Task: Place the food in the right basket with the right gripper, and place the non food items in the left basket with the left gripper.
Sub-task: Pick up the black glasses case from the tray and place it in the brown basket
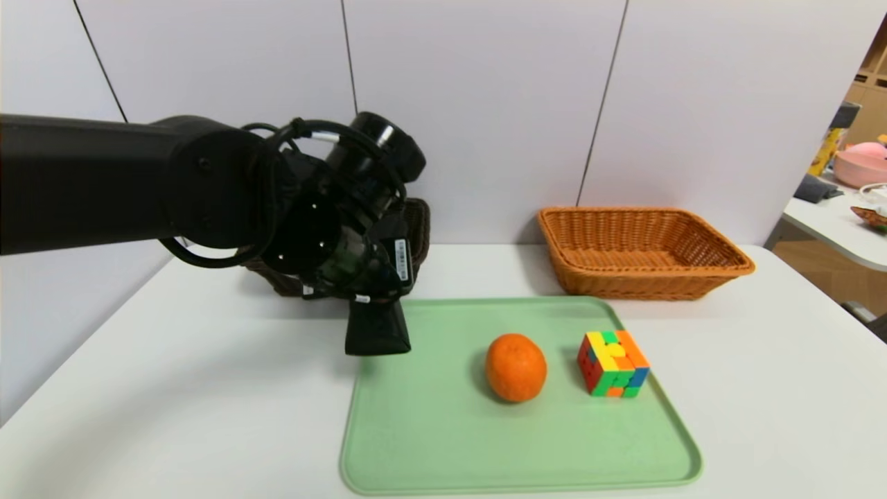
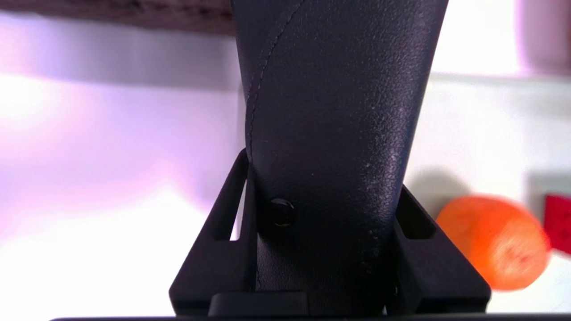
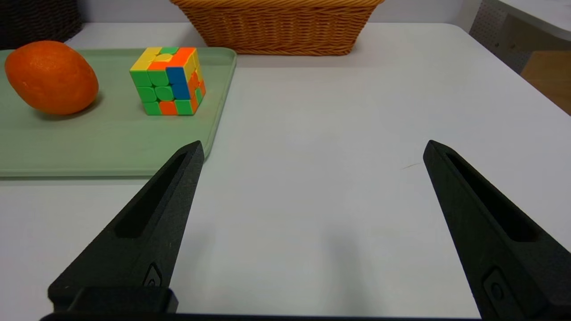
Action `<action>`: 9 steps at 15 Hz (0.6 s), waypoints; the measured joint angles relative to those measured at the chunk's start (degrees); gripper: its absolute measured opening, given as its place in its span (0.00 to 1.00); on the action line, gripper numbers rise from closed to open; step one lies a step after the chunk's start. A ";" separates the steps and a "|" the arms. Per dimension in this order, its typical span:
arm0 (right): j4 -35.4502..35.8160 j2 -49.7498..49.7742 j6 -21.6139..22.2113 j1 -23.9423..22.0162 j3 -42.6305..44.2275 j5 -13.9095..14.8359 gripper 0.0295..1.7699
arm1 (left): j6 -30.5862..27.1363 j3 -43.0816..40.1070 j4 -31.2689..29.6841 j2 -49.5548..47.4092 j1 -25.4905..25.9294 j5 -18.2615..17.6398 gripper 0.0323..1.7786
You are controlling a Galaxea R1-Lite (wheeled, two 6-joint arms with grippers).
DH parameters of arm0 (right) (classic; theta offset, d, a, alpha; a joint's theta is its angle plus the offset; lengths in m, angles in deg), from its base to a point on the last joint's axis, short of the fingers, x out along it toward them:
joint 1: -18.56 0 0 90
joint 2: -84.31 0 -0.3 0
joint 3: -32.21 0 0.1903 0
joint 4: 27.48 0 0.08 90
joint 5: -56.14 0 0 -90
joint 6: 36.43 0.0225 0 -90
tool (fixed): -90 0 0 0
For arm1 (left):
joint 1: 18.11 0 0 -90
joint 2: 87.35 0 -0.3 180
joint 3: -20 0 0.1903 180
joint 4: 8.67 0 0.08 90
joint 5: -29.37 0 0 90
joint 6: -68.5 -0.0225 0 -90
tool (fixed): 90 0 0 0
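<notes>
Behind the left pincer (image 1: 374, 305), left basket (image 1: 418, 229) mostly hidden.

**Pouch aloft, fruit and cube on the tray**

The black pouch (image 1: 376, 331) hangs clamped in the left gripper (image 1: 367, 305) — before the dark basket (image 1: 418, 229). Orange fruit (image 1: 515, 367) and puzzle cube (image 1: 613, 363) sit apart; the tan basket (image 1: 641, 251) lies behind.

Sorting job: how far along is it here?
Nothing shows as binned yet; the orange-tan basket is empty. In hand: the left gripper is shut on the black pouch, held above the green tray near the dark basket. Left: the cube and the orange, with the right gripper open over the table.
</notes>
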 joint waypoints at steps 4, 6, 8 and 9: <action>0.02 0.00 0.00 0.00 0.00 0.00 0.96 | 0.39 9.16 -0.27 2.39 5.49 0.17 0.39; 0.00 0.00 -0.01 0.00 0.00 0.00 0.96 | 0.56 14.25 -0.41 5.01 8.16 0.00 0.39; 0.00 0.00 0.00 0.00 0.00 0.00 0.96 | 0.83 18.14 -1.95 7.85 11.02 -0.07 0.39; 0.00 0.00 0.00 0.00 0.00 0.00 0.96 | 1.55 18.99 -4.73 9.25 12.29 -0.16 0.39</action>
